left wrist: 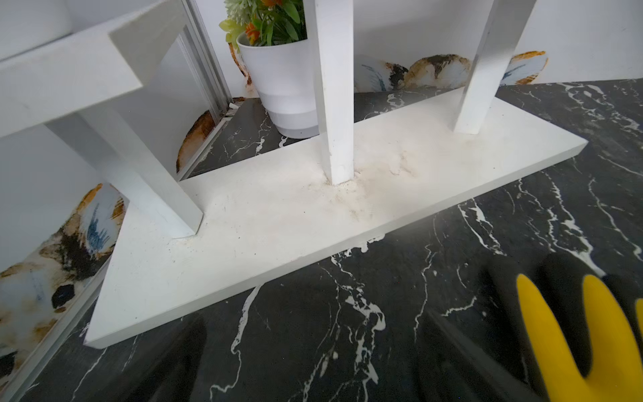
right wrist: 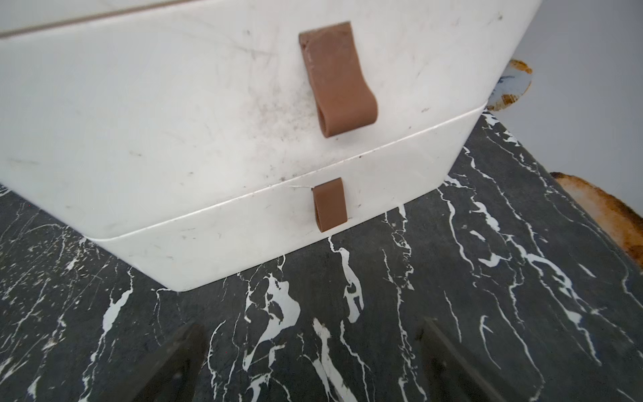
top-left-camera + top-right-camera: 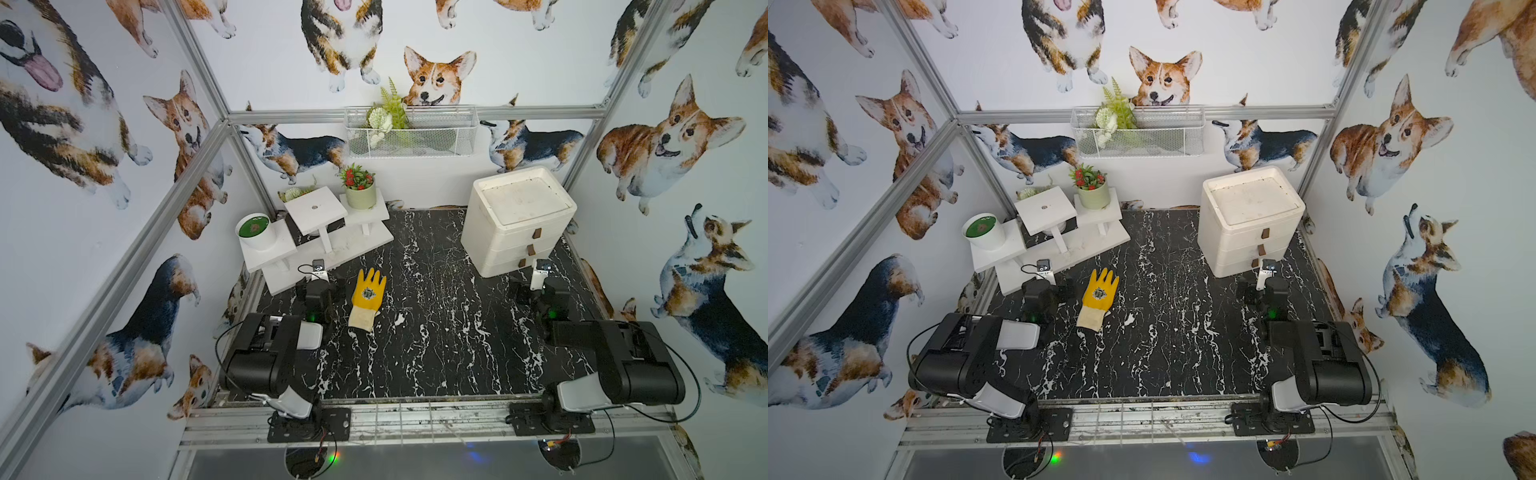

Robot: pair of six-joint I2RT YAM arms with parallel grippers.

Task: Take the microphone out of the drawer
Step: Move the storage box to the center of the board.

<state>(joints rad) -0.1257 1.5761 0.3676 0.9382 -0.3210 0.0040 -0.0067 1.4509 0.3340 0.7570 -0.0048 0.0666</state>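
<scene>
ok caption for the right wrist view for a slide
Open right tool facing closed white drawers with brown strap handles, on a black marble table

A robot-lab test cell is indicated by aluminium framing (image 3: 291, 117), corgi-printed wall panels (image 3: 519, 50) and arms (image 3: 262, 357) bolted to a near rail (image 3: 415, 419)

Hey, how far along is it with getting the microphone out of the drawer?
Done: nothing yet; all three drawers are shut and no microphone shows. In hand: the right gripper sits open and empty facing the brown handles; the left gripper is open and empty near the glove. Remaining: pull a drawer open, find the microphone, lift it out.
</scene>
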